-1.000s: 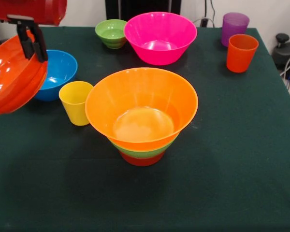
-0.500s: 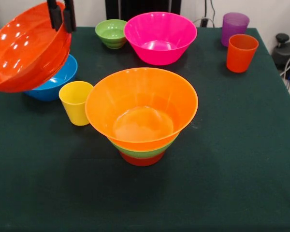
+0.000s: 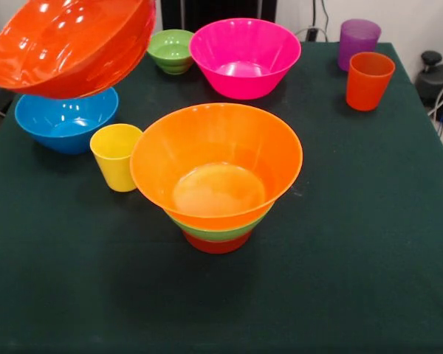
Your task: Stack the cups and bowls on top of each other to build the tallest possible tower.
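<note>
Front view, the only one given. The tower stands near the middle of the table, three bowls deep so far: a small red-orange bowl at the bottom, a green bowl showing only as a thin band above it, and the large yellow-orange bowl nested on top, mouth up and empty.

A shallow orange bowl hangs in the air at the far left, tilted, its inside facing the camera, above the blue bowl and clear of it. It seems to be carried, but the gripper does not show in this picture, so I cannot tell whether its fingers are apart or clamped on the rim.

Loose pieces on the table: the yellow cup just left of the tower, close to the yellow-orange rim; the small green bowl and the pink bowl side by side at the far edge; the purple cup and orange cup at the far right, close together.

My judgement: the task is under halfway. Three pieces are stacked, one is in the air, and six wait on the table. The orange bowl looks wider than the tower's top bowl, so seating it there may prove unsteady.
</note>
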